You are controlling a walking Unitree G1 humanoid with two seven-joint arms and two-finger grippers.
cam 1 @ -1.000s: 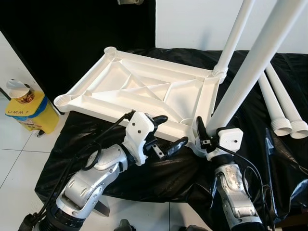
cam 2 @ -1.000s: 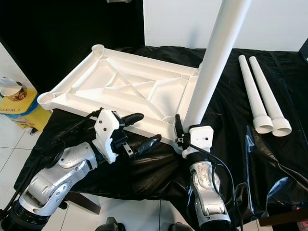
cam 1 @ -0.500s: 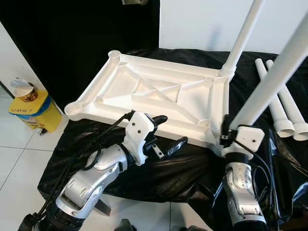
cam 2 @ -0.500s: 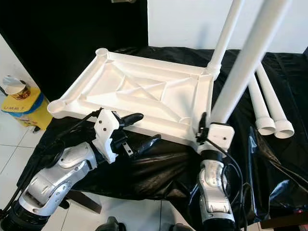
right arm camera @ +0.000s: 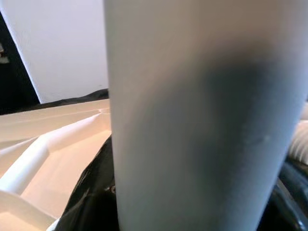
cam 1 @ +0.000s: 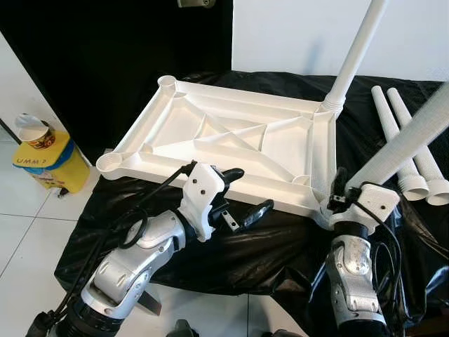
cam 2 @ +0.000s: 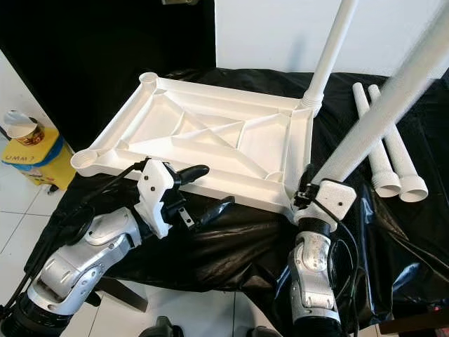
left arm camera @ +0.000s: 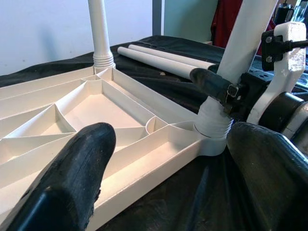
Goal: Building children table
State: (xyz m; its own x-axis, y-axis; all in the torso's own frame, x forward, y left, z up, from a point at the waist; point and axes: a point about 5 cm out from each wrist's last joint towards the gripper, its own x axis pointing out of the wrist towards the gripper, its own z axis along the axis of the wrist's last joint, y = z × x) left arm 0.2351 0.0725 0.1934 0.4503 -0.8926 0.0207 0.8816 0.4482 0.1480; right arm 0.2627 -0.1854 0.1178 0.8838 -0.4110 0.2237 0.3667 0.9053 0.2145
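Left eye view: a white ribbed plastic children's tabletop (cam 1: 231,144) lies upside down on a crumpled black plastic sheet (cam 1: 231,246), its underside ribs facing up. One long white plastic tube leg (cam 1: 356,56) stands upright in the tabletop's far corner socket on the robot's right. At the near corner on that same side, the right gripper (cam 1: 339,197) clasps a second white tube leg (cam 1: 410,140), its black fingers closed around the tube just above the tabletop; this leg leans away from the tabletop toward the robot's right, its threaded end at the corner socket. The left gripper (cam 1: 245,193) hovers over the sheet just beside the tabletop's near edge, its two fingers spread wide and holding nothing. Two spare white tube legs (cam 1: 403,151) lie side by side on the sheet, to the right of the tabletop. A yellow container (cam 1: 43,163) with a small cup on top sits on the white floor, left of the tabletop.
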